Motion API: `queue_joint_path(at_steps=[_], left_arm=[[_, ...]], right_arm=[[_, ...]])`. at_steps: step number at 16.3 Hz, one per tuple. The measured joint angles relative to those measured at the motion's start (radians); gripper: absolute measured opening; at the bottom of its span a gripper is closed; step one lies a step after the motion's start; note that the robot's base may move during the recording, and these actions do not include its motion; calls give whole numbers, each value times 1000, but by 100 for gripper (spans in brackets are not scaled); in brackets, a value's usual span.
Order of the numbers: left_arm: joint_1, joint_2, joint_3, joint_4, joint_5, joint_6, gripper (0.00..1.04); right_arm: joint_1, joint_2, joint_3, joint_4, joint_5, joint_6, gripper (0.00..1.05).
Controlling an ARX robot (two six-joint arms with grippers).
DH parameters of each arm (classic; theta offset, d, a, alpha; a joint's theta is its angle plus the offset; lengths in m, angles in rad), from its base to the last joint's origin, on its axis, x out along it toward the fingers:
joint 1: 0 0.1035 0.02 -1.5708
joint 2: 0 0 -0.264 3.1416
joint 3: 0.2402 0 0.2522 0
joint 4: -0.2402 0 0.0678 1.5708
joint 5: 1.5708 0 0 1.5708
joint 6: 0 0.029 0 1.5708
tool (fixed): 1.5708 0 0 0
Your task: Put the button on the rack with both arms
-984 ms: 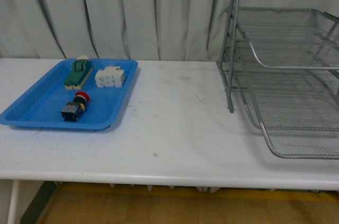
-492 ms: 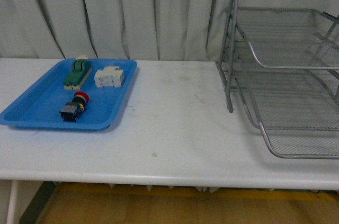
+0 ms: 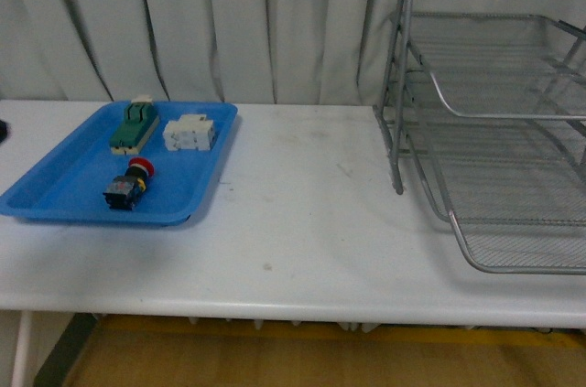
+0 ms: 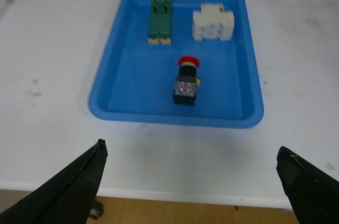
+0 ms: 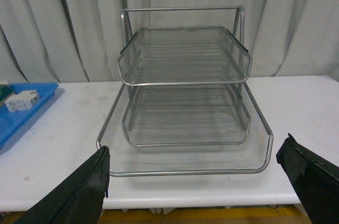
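My left gripper (image 4: 190,149) gaped wide, the button (image 4: 187,78) lying straight ahead, well clear of it; my right gripper (image 5: 196,147), also gaping, faced the rack (image 5: 185,123).

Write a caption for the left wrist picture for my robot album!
Open left gripper faces a blue tray holding the red-capped button, a green terminal block and a white part.

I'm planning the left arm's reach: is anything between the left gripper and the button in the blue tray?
Nothing visible blocks it. Only bare table and the blue tray's low near rim lie between the open left gripper and the button. The green terminal block and white part sit beyond the button.
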Motion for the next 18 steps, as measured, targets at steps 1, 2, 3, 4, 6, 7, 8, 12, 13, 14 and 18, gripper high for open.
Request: queue_joint_path(at_steps=[1,2,3,4,6,7,8,12,13,14,18], left_arm=[[2,145,99,-37,13,1,98],[2,287,211,-71,43,3,98],[3,409,324,-107,72,19,98],[5,500,417,-140,97,24,98],[10,688,625,-240,129,51,98],[14,762,708,-285,148,54,98],[16,830,782,-322,148,63,98],[40,1060,1041,-435,141,64,98],[42,1089,1072,-456,148,69,98],[43,1114,1101,-465,151,74,98],[43,1186,1172,-472,148,95,78]], right_arm=[[0,0,0,0,0,0,98],[0,0,0,0,0,0,98],[0,0,0,0,0,0,98],[0,0,0,0,0,0,98],[0,0,0,0,0,0,98],[0,0,0,0,0,0,98],[0,0,0,0,0,0,98],[0,0,0,0,0,0,98],[0,0,0,0,0,0,98],[0,0,0,0,0,0,98],[0,0,0,0,0,0,98]])
